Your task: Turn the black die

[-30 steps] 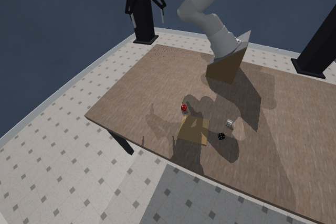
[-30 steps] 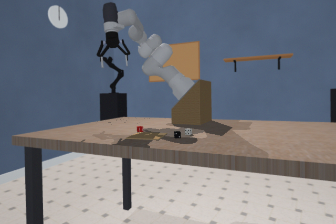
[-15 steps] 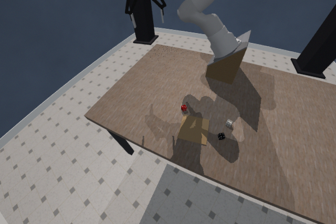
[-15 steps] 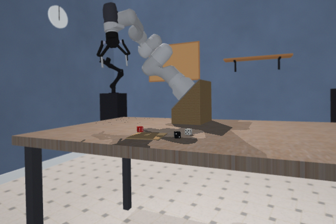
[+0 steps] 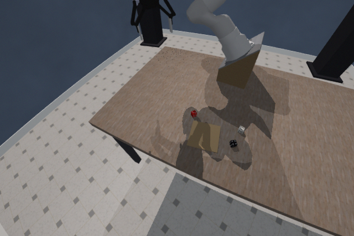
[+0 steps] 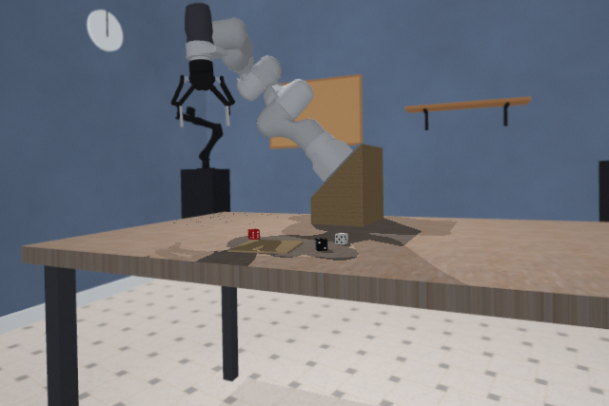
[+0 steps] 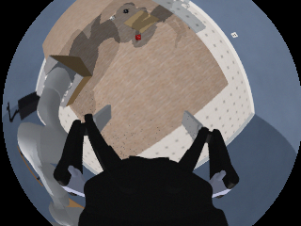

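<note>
The black die (image 5: 233, 143) lies on the bare table just right of the tan mat (image 5: 204, 136), off it. It also shows in the exterior view (image 6: 321, 243), right of the mat (image 6: 265, 246). The red die (image 5: 193, 113) sits on the table just beyond the mat's far left corner and shows in the exterior view (image 6: 253, 233) and in the wrist view (image 7: 138, 37). The white die (image 5: 241, 130) lies behind the black one. My gripper (image 6: 204, 115) is open and empty, high above the table's far left part, far from the dice; it also shows in the top view (image 5: 155, 30) and the wrist view (image 7: 146, 120).
The arm's wedge-shaped wooden base (image 5: 238, 70) stands at the back of the table. A black pedestal (image 5: 150, 25) stands on the floor past the far left corner, and a black post (image 5: 334, 53) at the far right. The table's front edge runs close to the mat.
</note>
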`<control>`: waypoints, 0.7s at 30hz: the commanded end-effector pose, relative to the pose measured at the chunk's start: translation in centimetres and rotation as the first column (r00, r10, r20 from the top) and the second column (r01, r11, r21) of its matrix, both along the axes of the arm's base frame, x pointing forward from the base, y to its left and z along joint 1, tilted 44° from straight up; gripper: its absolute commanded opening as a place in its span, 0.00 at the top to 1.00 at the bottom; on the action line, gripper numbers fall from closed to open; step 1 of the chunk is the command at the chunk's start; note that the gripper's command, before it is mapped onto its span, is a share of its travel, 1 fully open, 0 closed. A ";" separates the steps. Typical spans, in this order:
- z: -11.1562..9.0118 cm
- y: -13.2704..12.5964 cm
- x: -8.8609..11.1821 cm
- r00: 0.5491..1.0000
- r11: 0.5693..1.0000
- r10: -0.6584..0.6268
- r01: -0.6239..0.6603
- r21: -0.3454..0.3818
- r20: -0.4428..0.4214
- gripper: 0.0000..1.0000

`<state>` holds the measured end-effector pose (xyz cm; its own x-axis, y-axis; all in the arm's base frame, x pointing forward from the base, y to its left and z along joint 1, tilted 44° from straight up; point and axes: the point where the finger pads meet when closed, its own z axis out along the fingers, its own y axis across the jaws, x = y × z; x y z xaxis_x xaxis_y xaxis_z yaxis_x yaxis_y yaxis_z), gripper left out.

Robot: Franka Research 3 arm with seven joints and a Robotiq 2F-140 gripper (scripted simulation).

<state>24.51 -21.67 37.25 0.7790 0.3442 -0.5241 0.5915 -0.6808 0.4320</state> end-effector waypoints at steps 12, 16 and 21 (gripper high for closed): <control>-5.8 -0.7 6.5 0.899 0.940 0.340 -0.332 0.074 -0.275 0.00; -7.7 -0.7 7.7 0.850 0.912 0.408 -0.395 0.109 -0.334 0.00; -9.2 -0.6 8.6 0.809 0.889 0.455 -0.437 0.137 -0.372 0.00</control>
<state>32.01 -22.36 28.50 0.3708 0.5897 -0.7174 0.9067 -0.3972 0.1422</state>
